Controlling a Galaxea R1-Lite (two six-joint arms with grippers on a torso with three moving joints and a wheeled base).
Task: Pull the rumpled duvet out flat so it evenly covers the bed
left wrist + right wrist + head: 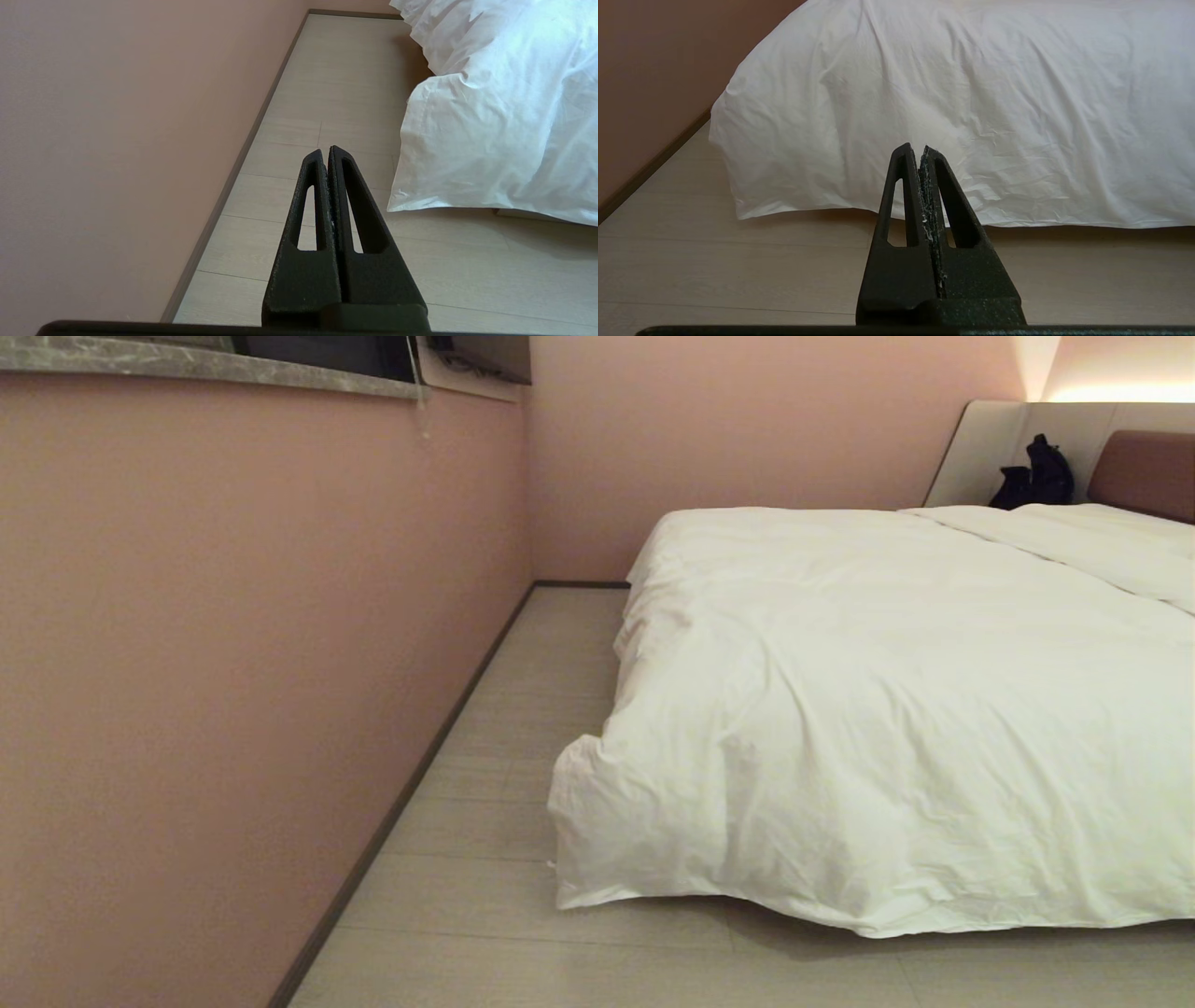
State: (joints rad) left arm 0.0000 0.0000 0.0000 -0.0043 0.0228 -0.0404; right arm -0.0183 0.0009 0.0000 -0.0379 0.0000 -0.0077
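The puffy white duvet (887, 709) lies over the bed, draped down its foot end almost to the floor, with a bulging corner (583, 784) toward the wall. The brown headboard (1144, 471) of the bed shows at far right. Neither arm appears in the head view. My left gripper (326, 150) is shut and empty, low over the floor, apart from the duvet's corner (467, 154). My right gripper (915, 148) is shut and empty too, pointing at the duvet's hanging foot edge (971, 140) from a short distance.
A pink wall (233, 663) runs along the left, leaving a narrow strip of pale wood floor (523, 728) beside the bed. A dark bag (1034, 476) stands against the pale headboard surround. A stone window sill (205, 364) juts out at the top left.
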